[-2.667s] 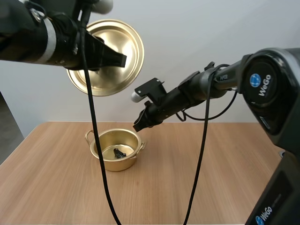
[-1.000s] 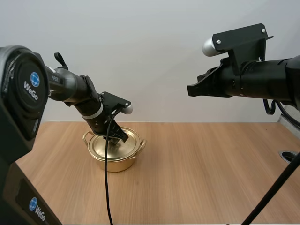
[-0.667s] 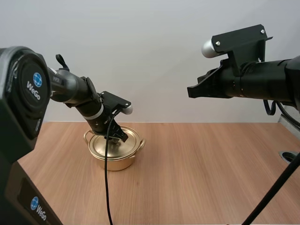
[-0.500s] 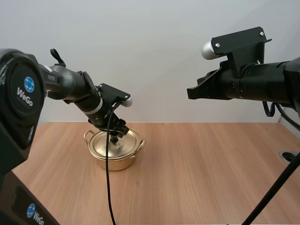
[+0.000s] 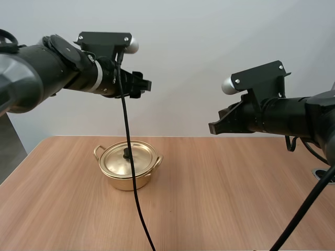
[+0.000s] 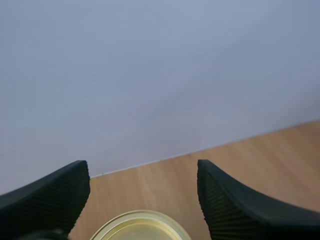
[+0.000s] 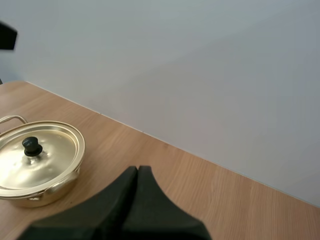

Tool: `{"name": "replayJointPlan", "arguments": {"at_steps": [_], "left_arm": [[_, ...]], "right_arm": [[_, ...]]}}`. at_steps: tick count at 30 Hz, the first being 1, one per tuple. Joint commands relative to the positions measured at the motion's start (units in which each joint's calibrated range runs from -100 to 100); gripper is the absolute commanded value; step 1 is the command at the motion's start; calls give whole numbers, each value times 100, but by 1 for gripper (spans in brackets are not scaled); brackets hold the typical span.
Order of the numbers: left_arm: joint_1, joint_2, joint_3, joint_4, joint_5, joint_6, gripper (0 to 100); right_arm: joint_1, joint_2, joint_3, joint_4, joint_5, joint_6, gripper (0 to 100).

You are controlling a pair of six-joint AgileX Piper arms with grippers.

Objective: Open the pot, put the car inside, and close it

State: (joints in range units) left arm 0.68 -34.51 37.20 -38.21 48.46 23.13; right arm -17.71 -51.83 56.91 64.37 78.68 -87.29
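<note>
The gold pot (image 5: 119, 181) stands on the surface (image 5: 225, 193) with its lid (image 5: 116, 162) on, my left gripper (image 5: 145, 84) well above it, fingers apart, my right gripper (image 5: 213, 127) pressed together, empty.

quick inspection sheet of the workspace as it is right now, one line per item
surface: wooden table, carrying the pot.
job's things: gold pot upright on the left arm's side of the table; lid seated on it, black knob up; the lid hides the inside.
clutter: nothing seen.
grippers: left claw open and empty, raised above the pot; right claw shut on nothing, raised over the table off to the pot's side.
cables: nothing seen lying on the table.
surroundings: plain pale wall behind the table.
</note>
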Motion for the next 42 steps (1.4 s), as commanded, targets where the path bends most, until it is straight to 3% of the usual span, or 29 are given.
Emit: {"name": "replayJointPlan", "arguments": {"at_steps": [1, 6, 11, 16, 20, 23, 27, 32, 42], "left_arm": [[7, -2827, 3, 169, 142, -482, 100], [211, -4422, 201, 1165, 688, -778, 100], [212, -5444, 1043, 1846, 45, -1392, 100], [212, -5962, 2652, 2244, 14, -1568, 100], [36, -5944, 3912, 3121, -714, -2019, 100], [-108, -5944, 4626, 4045, -1328, -2803, 100], [-195, -6090, 5273, 4881, -1236, -3962, 100], [-261, -6313, 5818, 5263, -1117, -4097, 100], [-329, -6549, 6280, 5225, -1643, -4324, 100]], "right_arm": [[0, -3, 42, 181, 29, -125, 0], [0, -18, 56, 480, 417, -125, 0], [0, -18, 56, 820, 915, -134, 0], [0, -26, 209, 818, 1045, -316, 0], [0, -91, 460, 818, 1045, -591, 0], [0, -249, 597, 818, 1045, -670, 0], [0, -539, 662, 818, 1045, -679, 0], [0, -1006, 697, 818, 1045, -668, 0], [0, -1238, 722, 535, 1045, -389, 0]]}}
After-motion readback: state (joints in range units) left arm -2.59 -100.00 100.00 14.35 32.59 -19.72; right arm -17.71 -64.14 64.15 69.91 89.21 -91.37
